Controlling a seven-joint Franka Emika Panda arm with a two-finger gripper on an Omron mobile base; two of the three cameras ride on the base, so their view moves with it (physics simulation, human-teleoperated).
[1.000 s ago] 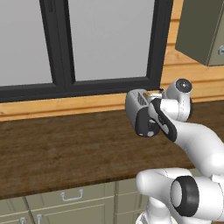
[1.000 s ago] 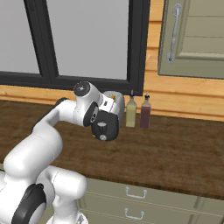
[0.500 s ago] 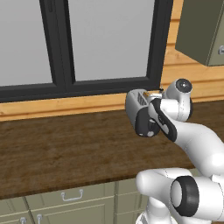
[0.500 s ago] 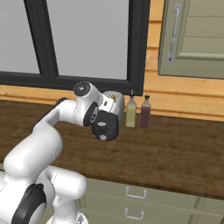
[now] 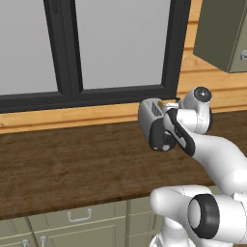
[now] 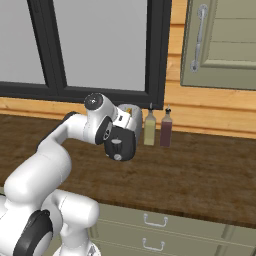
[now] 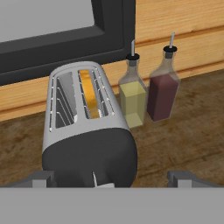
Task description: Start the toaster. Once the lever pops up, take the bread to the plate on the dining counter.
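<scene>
No writing or brand marks can be read on anything here. The gripper (image 7: 111,177) hangs just above the dark front end of the toaster (image 7: 87,131), its jaws spread fully wide and holding nothing. The bread (image 7: 90,94) stands in the toaster's right slot. Two bottles, one yellow (image 7: 132,94) and one dark red (image 7: 163,87), stand just beside the toaster on the wooden counter (image 7: 188,140).

Toaster (image 7: 87,131) on the wooden counter (image 7: 188,140) before the window (image 7: 52,30), bread (image 7: 91,94) in its right slot, two bottles (image 7: 148,89) just beside it on the right.
</scene>
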